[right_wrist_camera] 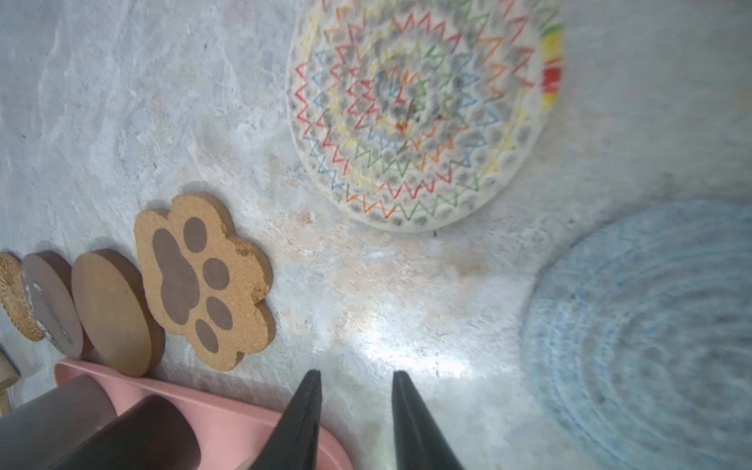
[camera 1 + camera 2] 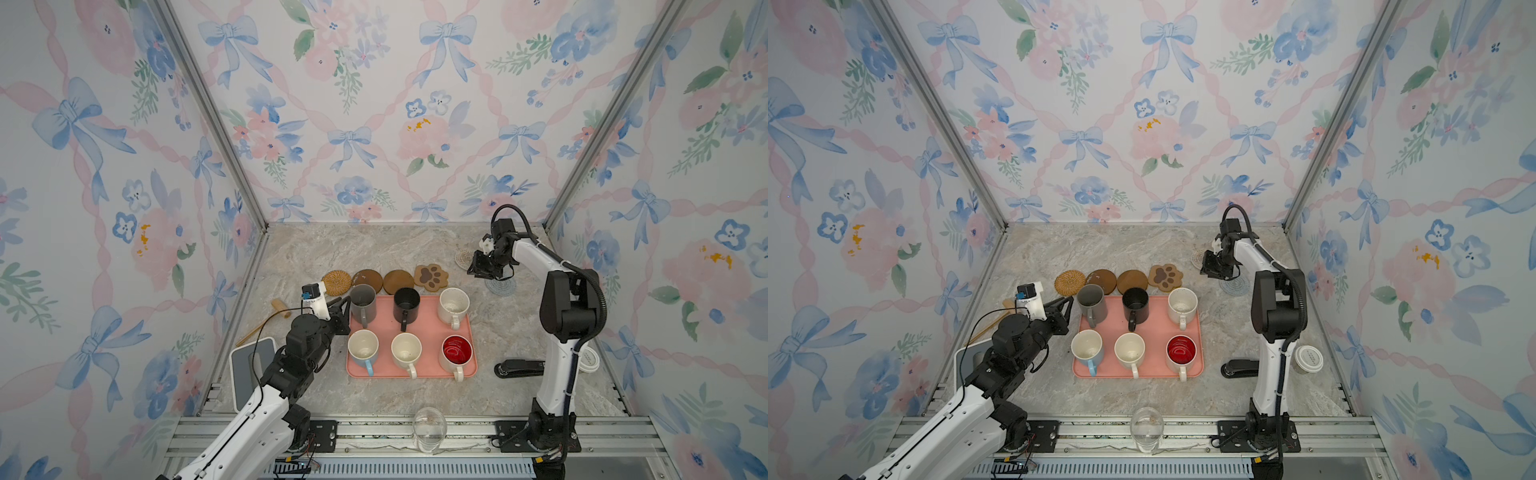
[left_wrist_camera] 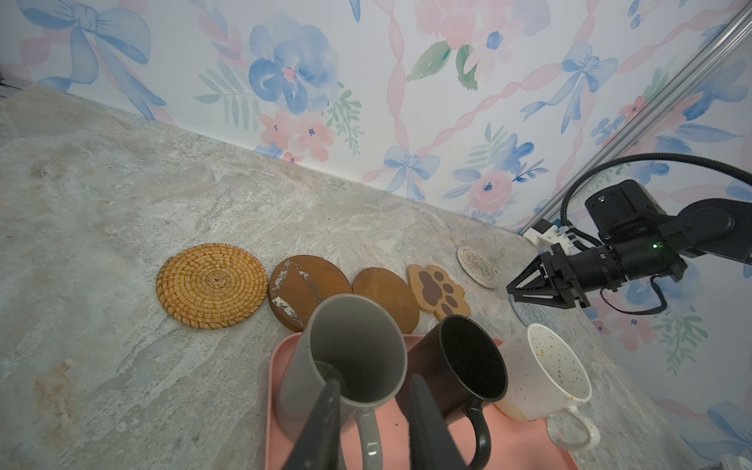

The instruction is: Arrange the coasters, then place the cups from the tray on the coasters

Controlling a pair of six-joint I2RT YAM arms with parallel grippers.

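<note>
Six cups stand on the pink tray [image 2: 428, 330]: grey [image 2: 363, 300], black [image 2: 406, 305] and cream [image 2: 454, 305] behind, pale blue [image 2: 363, 348], cream [image 2: 406, 351] and red-inside [image 2: 456, 353] in front. Behind the tray lie the rattan coaster [image 2: 337, 282], two brown rounds [image 2: 368, 279] [image 2: 398, 281] and the paw coaster [image 2: 431, 277]. Farther right are the white woven coaster [image 1: 423, 110] and the grey-blue one [image 1: 651, 325]. My left gripper [image 3: 374, 382] is part open and empty, held above and beside the grey cup. My right gripper [image 1: 356, 374] hangs open and empty over bare table between those two coasters.
A clear glass [image 2: 429, 428] stands on the front rail. A black stapler [image 2: 519, 368] and a lidded paper cup [image 2: 1309, 359] sit by the right arm's base. A wooden mallet [image 2: 281, 308] and a white flat device [image 2: 249, 365] lie at the left.
</note>
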